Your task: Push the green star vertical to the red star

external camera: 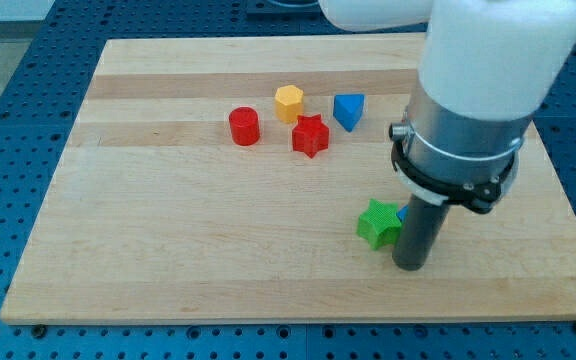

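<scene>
The green star (377,222) lies on the wooden board (168,230) at the lower right of the middle. The red star (310,135) lies higher up, a little to the view's left of the green star. My tip (409,266) rests on the board just right of and slightly below the green star, close against it. A small blue block (403,214) peeks out between the green star and the rod, mostly hidden.
A red cylinder (244,126) lies left of the red star. A yellow hexagonal block (289,102) sits above the red star. A blue wedge-like block (348,110) lies to its upper right. The arm's white and grey body (478,100) covers the board's upper right.
</scene>
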Robot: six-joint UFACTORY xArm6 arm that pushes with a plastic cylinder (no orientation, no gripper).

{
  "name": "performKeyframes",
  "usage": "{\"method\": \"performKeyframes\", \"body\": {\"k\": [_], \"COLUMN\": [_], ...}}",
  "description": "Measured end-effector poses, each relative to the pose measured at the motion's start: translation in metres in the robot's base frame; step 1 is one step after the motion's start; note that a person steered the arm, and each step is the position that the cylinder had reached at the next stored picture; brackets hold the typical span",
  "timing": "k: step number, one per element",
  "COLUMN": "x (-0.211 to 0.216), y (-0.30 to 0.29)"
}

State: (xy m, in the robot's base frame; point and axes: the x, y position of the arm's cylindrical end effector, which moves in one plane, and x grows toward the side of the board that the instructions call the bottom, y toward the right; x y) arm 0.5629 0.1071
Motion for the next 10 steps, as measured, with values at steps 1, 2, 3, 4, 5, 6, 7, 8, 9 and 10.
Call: {"method": "performKeyframes", "body": {"k": [1,2,3,4,5,6,7,8,9,10], "x": [-0.016,-0.023,-0.023,-0.023,-0.023,-0.024,-0.035,-0.044,-0.045,-0.045], "y": [-0.001,-0.009,-0.046,-0.062,-0.046,-0.027,-0.022,-0.025,-0.046,-0.072]}}
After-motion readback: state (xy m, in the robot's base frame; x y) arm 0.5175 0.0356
